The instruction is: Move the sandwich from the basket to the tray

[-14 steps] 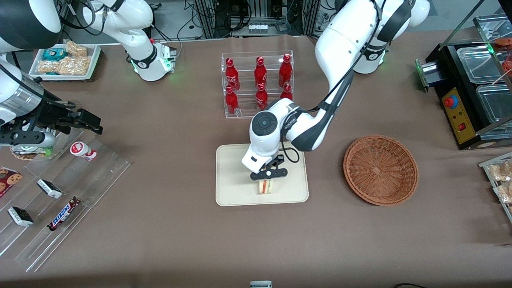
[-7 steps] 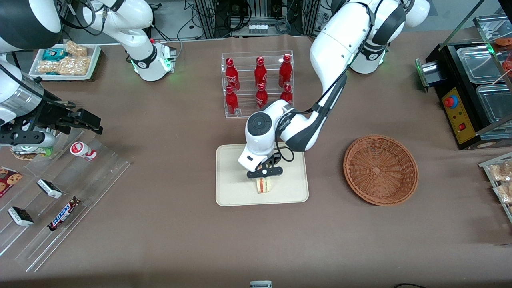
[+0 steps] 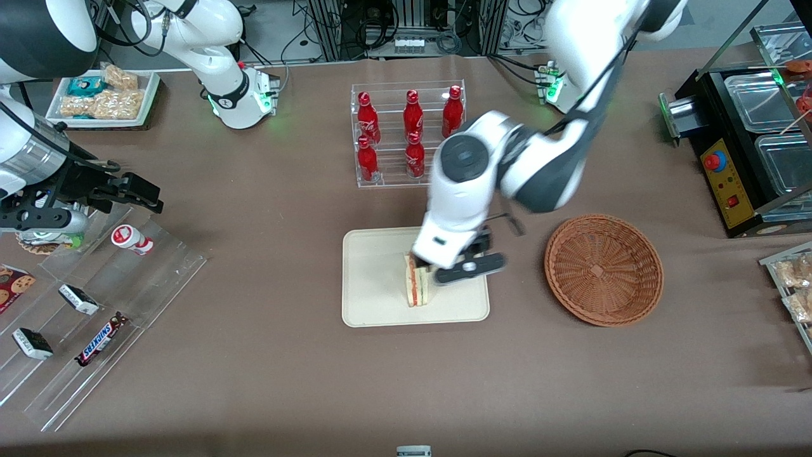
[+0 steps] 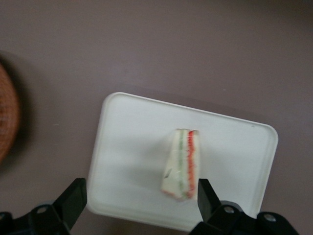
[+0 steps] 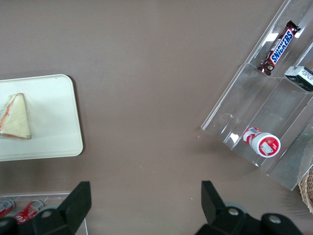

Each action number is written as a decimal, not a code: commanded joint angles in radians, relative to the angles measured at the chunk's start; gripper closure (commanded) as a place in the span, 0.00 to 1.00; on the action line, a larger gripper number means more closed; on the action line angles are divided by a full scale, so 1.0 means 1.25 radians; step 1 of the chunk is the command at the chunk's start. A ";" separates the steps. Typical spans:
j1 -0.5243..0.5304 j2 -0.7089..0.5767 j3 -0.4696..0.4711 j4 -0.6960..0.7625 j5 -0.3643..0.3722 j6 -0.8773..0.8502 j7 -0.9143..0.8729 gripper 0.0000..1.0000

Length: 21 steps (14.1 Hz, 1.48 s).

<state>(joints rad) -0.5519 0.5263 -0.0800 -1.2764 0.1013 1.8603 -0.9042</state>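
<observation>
The sandwich (image 3: pixel 417 289) (image 4: pixel 183 164) (image 5: pixel 14 117), a pale wedge with red and green filling, rests on the cream tray (image 3: pixel 374 279) (image 4: pixel 132 142) (image 5: pixel 54 112). My left gripper (image 3: pixel 461 270) (image 4: pixel 141 196) hangs open above the tray, on the side of the sandwich nearer the basket, with nothing between its fingers. The sandwich sits apart from both fingertips. The round wicker basket (image 3: pixel 602 270) (image 4: pixel 6 117) stands empty beside the tray, toward the working arm's end of the table.
A clear rack of red bottles (image 3: pixel 409 133) stands farther from the front camera than the tray. A stepped acrylic shelf with snack bars (image 3: pixel 95 304) lies toward the parked arm's end. A black machine (image 3: pixel 748 146) stands toward the working arm's end.
The gripper let go of the sandwich, rose well above the tray and shifted toward the basket. The sandwich stays on the tray.
</observation>
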 commanded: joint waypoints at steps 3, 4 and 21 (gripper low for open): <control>0.170 -0.164 -0.008 -0.137 -0.029 -0.100 0.146 0.00; 0.208 -0.202 -0.006 -0.182 -0.039 -0.100 0.201 0.00; 0.449 -0.473 0.057 -0.264 -0.081 -0.246 0.759 0.00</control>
<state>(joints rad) 0.0102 -0.0448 -0.0145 -1.6096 0.0175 1.5936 0.0263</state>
